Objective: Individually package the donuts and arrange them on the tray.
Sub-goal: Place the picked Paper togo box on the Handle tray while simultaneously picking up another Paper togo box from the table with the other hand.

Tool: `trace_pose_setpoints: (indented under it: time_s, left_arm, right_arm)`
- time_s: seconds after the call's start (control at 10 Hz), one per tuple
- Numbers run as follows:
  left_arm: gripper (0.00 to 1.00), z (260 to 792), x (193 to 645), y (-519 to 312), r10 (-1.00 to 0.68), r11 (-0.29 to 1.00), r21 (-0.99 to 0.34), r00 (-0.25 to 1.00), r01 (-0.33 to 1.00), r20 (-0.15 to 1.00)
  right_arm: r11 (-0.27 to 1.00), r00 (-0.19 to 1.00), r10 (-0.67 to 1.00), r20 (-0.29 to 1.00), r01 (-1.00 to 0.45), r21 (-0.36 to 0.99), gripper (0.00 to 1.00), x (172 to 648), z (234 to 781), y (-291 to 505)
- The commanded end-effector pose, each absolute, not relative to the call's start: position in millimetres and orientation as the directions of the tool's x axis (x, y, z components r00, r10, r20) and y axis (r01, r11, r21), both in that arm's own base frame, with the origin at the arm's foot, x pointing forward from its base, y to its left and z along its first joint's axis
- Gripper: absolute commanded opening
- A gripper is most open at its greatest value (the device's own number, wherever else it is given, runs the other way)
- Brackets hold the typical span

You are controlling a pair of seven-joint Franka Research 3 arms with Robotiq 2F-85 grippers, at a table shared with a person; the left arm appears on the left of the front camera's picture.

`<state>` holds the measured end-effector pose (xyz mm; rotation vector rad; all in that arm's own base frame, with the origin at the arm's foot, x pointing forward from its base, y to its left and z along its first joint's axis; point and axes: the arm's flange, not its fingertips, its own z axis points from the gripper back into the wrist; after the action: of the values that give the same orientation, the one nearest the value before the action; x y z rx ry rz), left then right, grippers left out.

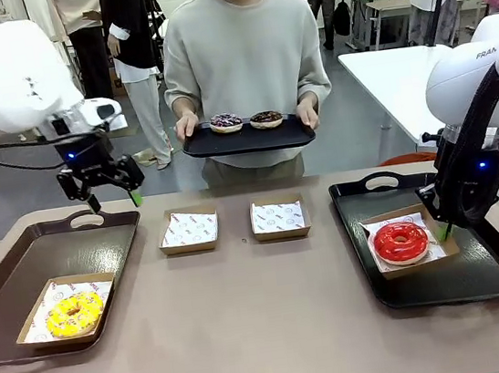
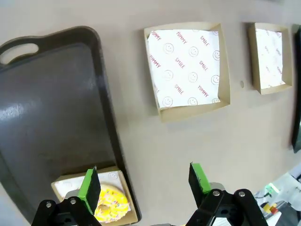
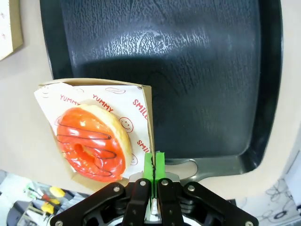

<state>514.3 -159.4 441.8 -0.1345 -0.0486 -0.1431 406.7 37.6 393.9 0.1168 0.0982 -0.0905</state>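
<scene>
A tabletop (image 1: 270, 340) carries a left tray (image 1: 65, 252) and a right tray (image 1: 487, 275) at its two ends. In the left tray's near corner a left box (image 1: 29, 332) holds one donut (image 1: 73, 314). Above the right tray a right box (image 1: 448, 248) holds another donut (image 1: 400, 242). Between the trays two empty boxes (image 1: 189, 229) (image 1: 278, 218) are set side by side. Behind the tabletop a third tray (image 1: 248, 141), bearing two more donuts (image 1: 225, 122) (image 1: 266, 119), is held by a person (image 1: 241, 50).

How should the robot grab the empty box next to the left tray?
Pinch one thin side wall of the empty box from straight above, one finger inside and one outside. The box lies flat and shallow with its walls standing up, so a wall is probably the easiest part to catch. The right gripper holds the full box that way.
</scene>
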Motion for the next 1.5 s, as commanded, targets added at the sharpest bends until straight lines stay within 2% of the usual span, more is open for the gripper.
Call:
trace_pose_setpoints:
  time_s: [0.0,0.4,0.8,0.9,1.4]
  left_arm:
    - [0.98,425.6,519.4,-185.2,-0.122,0.990,-0.066,0.989,0.127,0.078]
    - [0.98,403.9,538.7,-231.1,-0.104,0.991,-0.076,0.990,0.111,0.100]
    - [0.98,375.9,549.8,-239.1,-0.077,0.993,-0.084,0.989,0.088,0.126]
    - [0.98,384.9,546.1,-235.9,-0.102,0.987,-0.112,0.991,0.111,0.088]
    - [0.98,384.9,546.1,-235.9,-0.102,0.987,-0.112,0.991,0.111,0.088]
  right_arm:
    - [0.989,0.991,-0.088,-0.098,0.099,0.110,0.01,405.2,395.9,37.7]
    - [0.989,0.991,-0.088,-0.098,0.099,0.110,0.01,405.2,395.9,37.7]
    - [0.989,0.991,-0.088,-0.098,0.099,0.110,0.01,405.2,395.9,37.7]
    - [0.989,0.991,-0.088,-0.098,0.099,0.110,0.01,405.2,395.9,37.7]
    - [0.989,0.991,-0.088,-0.098,0.099,0.110,0.01,405.2,395.9,37.7]
